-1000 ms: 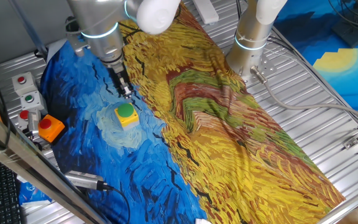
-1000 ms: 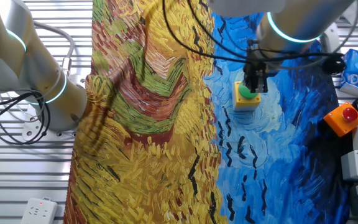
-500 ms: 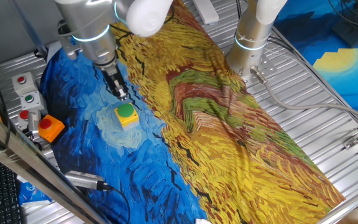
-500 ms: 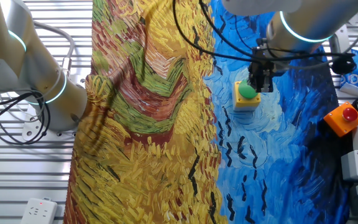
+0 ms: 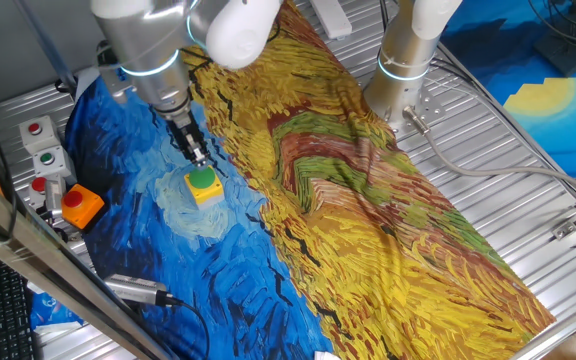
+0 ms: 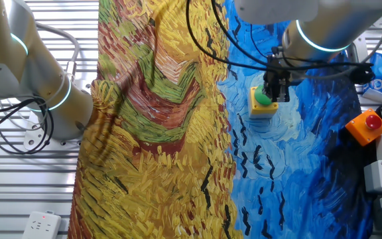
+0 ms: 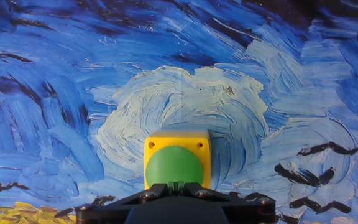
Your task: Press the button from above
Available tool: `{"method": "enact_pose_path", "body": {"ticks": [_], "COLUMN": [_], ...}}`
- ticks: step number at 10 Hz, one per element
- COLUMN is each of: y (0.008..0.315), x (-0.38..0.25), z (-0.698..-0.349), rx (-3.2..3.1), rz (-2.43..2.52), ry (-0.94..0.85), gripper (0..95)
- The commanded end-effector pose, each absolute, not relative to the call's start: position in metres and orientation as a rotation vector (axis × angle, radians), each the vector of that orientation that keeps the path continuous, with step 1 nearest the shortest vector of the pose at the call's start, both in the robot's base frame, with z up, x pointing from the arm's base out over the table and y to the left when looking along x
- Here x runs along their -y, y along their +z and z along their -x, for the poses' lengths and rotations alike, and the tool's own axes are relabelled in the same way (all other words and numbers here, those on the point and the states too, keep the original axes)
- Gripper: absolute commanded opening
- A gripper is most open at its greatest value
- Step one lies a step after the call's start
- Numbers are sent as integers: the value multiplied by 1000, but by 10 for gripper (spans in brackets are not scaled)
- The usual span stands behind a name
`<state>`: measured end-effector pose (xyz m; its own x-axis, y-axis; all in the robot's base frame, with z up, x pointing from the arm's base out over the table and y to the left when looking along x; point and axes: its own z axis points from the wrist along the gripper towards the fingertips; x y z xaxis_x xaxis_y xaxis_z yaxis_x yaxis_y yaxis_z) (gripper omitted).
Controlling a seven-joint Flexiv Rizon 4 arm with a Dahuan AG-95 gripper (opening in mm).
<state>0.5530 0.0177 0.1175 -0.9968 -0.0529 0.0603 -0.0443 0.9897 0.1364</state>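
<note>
sitting on the blue, swirled part of the painted cloth (image 5: 218, 260) that covers the table, the button (image 5: 202, 179) is a round green cap on a small yellow box, upright, with its top face clear. in the hand view the button (image 7: 174, 169) lies at the bottom centre of the picture, its near edge meeting the dark body of the hand, so the cap is almost directly under the fingers and slightly ahead of them.

the gripper (image 5: 197, 156) hangs just above and a little behind the cap in one fixed view; in the other fixed view the gripper (image 6: 275, 93) overlaps the cap's upper edge. contact cannot be confirmed: no view shows a clear gap or a clear touch between fingertip and cap. the fingers are closed; nothing is held.

judgement: the coming move turns on a vertical axis. the cap lies below the fingertips, so the travel needed is chiefly straight down, with at most a small forward correction to centre on the cap. an off-centre descent could tip or slide the box on the loose cloth.

the orange-based red button (image 5: 75, 205) stands well apart, near the table's edge.
</note>
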Motion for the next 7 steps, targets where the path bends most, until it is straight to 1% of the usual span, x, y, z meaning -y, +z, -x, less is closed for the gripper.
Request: {"method": "enact_pose_path", "body": {"ticks": [1, 4, 7], "y": [125, 134, 129], "x": [-18, -18, -18], "z": [-552, -552, -552], "rx": [3064, 3057, 3068], "rz": [-86, -77, -78], "ry": [-216, -217, -213], "gripper": [0, 0, 0]}}
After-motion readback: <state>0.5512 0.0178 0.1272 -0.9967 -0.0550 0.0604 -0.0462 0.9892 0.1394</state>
